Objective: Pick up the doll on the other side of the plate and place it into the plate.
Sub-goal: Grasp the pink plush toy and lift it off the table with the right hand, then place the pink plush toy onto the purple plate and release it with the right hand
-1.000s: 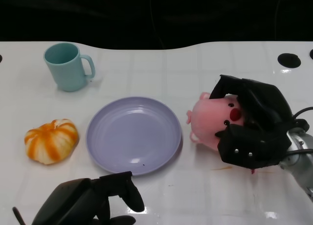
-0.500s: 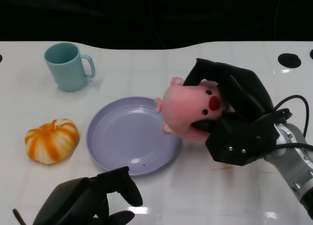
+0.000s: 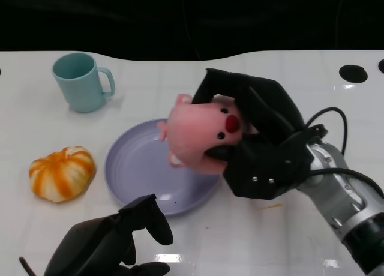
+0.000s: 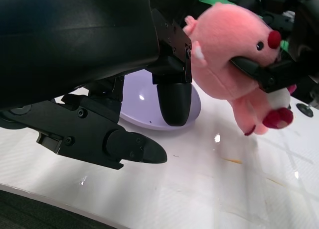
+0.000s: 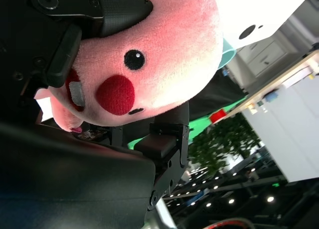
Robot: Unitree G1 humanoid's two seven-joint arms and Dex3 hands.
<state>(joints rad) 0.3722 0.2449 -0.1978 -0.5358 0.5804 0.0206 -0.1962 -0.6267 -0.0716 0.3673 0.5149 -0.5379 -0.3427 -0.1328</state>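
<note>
Right hand (image 3: 255,141) grips pink pig doll (image 3: 198,138), held lifted above right rim of lilac plate (image 3: 129,168). Left hand (image 3: 114,243) low at near table edge, fingers loosely curled, holding nothing.

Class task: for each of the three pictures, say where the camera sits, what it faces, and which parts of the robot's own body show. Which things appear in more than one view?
Head view: looks down on the table; shows plate, left hand, right hand holding pink doll.
Left wrist view: behind the left hand, facing doll and plate.
Right wrist view: behind the right hand, doll close up.
All three share the doll.
</note>
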